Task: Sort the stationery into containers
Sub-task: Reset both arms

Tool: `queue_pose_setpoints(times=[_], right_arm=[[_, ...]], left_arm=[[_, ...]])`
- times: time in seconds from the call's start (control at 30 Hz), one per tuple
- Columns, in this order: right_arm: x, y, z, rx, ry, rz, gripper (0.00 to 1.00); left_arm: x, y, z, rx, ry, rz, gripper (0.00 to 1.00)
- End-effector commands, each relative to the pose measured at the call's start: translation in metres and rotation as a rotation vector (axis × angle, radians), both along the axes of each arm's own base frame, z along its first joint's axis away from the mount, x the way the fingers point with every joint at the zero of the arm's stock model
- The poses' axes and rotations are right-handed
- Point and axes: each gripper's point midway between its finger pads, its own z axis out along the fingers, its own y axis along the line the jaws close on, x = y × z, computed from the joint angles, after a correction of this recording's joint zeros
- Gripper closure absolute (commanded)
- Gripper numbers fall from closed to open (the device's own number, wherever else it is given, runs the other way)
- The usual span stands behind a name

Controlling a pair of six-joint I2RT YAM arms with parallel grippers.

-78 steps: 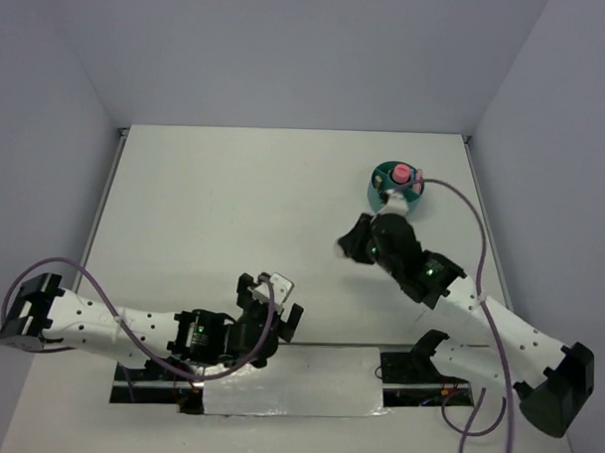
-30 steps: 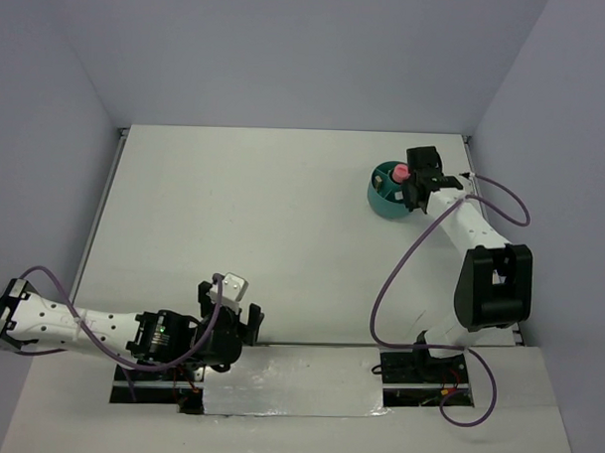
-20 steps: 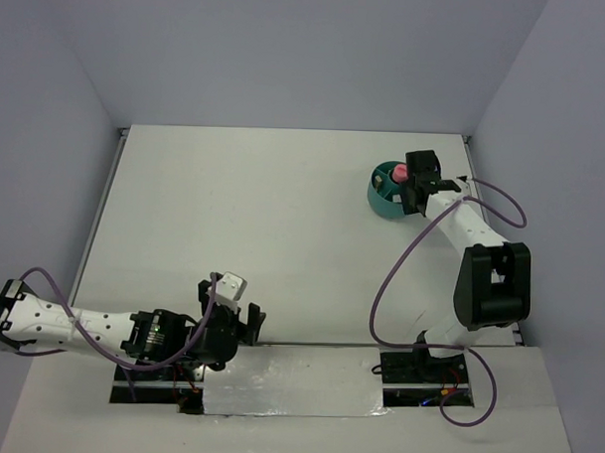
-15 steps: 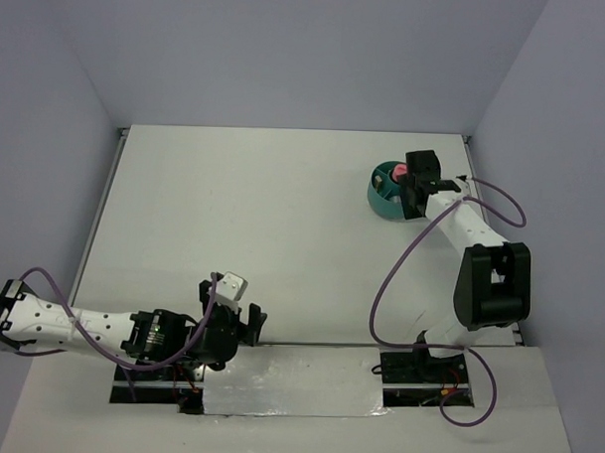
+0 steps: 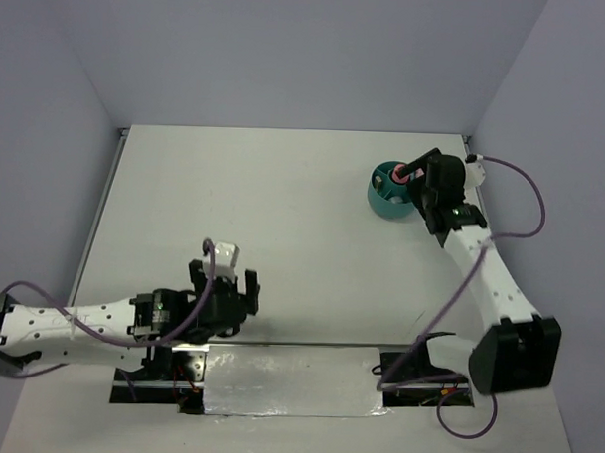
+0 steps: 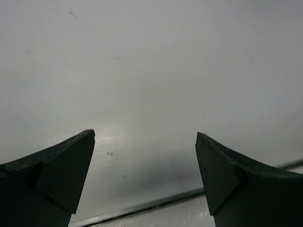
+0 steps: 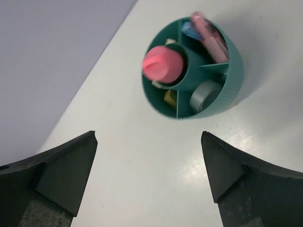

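Observation:
The teal round container [image 7: 230, 84] stands at the far right of the table [image 5: 283, 206]. A pink tube [image 7: 162, 65] stands upright in its centre cup. Its ring compartments hold a pink stick [image 7: 208, 34] with a blue piece [image 7: 189, 29], a grey ring [image 7: 204, 96] and a tan block [image 7: 170, 98]. My right gripper [image 7: 147, 137] hangs open and empty above bare table, just short of the container [image 5: 380, 201]. From above, this gripper [image 5: 417, 181] sits at the container's right rim. My left gripper [image 6: 145, 135] is open and empty over bare table near the front edge [image 5: 222, 276].
A dark seam [image 6: 142, 208] where the table meets a silver strip [image 5: 288, 370] runs just under the left fingers. The back wall [image 7: 52, 56] rises close to the left of the container in the right wrist view.
My right gripper has opened and drawn back from over the container, the arm swinging into a new pose. The left gripper has shifted slightly and stays open.

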Motion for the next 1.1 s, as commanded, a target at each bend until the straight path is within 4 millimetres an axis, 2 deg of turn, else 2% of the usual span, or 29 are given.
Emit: queue_pose_setpoints(times=[0.0,0.03,0.07,0.1,0.13,0.17,0.2,0.23,0.27,0.3,0.33,0.37,0.4,0.43,0.5,0.57,0.6,0.67,0.77,0.8,0.83,0.97,1.07], right_arm=[[-0.035,0.016,0.036,-0.314,-0.125,0.302,0.0],[-0.054,0.017,0.055,-0.354,-0.188,0.331,0.0],[-0.068,0.021,0.051,-0.38,-0.187,0.371,0.0],[-0.091,0.019,0.065,-0.405,-0.23,0.387,0.0],[-0.103,0.017,0.067,-0.441,-0.237,0.404,0.0],[-0.115,0.015,0.071,-0.451,-0.253,0.412,0.0],[-0.137,0.012,0.083,-0.479,-0.293,0.427,0.0],[-0.148,0.01,0.088,-0.486,-0.307,0.433,0.0],[-0.161,0.013,0.103,-0.496,-0.347,0.461,0.0],[-0.18,0.011,0.106,-0.53,-0.359,0.496,0.0],[-0.189,0.013,0.112,-0.545,-0.376,0.523,0.0],[-0.202,0.016,0.127,-0.557,-0.416,0.554,0.0],[-0.217,0.014,0.124,-0.561,-0.402,0.574,0.0],[-0.227,0.014,0.133,-0.573,-0.426,0.581,0.0],[-0.247,0.013,0.135,-0.583,-0.44,0.607,0.0],[-0.265,0.009,0.14,-0.608,-0.462,0.613,0.0],[-0.27,0.01,0.141,-0.61,-0.473,0.628,0.0],[-0.284,0.011,0.142,-0.627,-0.496,0.658,0.0],[-0.296,0.008,0.135,-0.627,-0.489,0.658,0.0],[-0.298,0.008,0.133,-0.624,-0.491,0.658,0.0],[-0.296,0.009,0.126,-0.616,-0.481,0.663,0.0],[-0.292,0.013,0.111,-0.59,-0.484,0.669,0.0],[-0.286,0.018,0.104,-0.572,-0.46,0.694,0.0]], left_arm=[[0.043,0.014,0.037,-0.021,0.03,0.113,0.01],[0.07,0.027,0.048,-0.074,0.027,0.202,0.01],[0.078,0.023,0.063,-0.101,0.038,0.163,0.01],[0.088,0.03,0.074,-0.114,0.025,0.195,0.01],[0.102,0.051,0.076,-0.089,0.036,0.279,0.01],[0.109,0.057,0.1,-0.114,0.015,0.309,0.01],[0.12,0.077,0.107,-0.112,0.019,0.377,0.01],[0.123,0.084,0.105,-0.084,0.053,0.393,0.01],[0.127,0.09,0.122,-0.097,0.037,0.397,0.01],[0.129,0.102,0.128,-0.099,0.032,0.43,0.01],[0.125,0.111,0.132,-0.085,0.025,0.451,0.01],[0.123,0.119,0.138,-0.069,0.0,0.463,0.01],[0.12,0.131,0.143,-0.051,-0.032,0.496,0.01],[0.111,0.14,0.148,-0.048,-0.064,0.511,0.01],[0.098,0.153,0.157,-0.051,-0.112,0.531,0.01],[0.087,0.163,0.154,-0.022,-0.112,0.54,0.01],[0.079,0.169,0.158,-0.034,-0.135,0.545,0.01],[0.072,0.174,0.149,-0.018,-0.135,0.538,0.01],[0.06,0.176,0.136,-0.043,-0.144,0.522,0.01],[0.057,0.178,0.126,-0.046,-0.146,0.519,0.01],[0.057,0.178,0.122,-0.056,-0.156,0.524,0.01],[0.055,0.177,0.13,-0.084,-0.18,0.512,0.01],[0.056,0.175,0.124,-0.08,-0.169,0.505,0.01]])
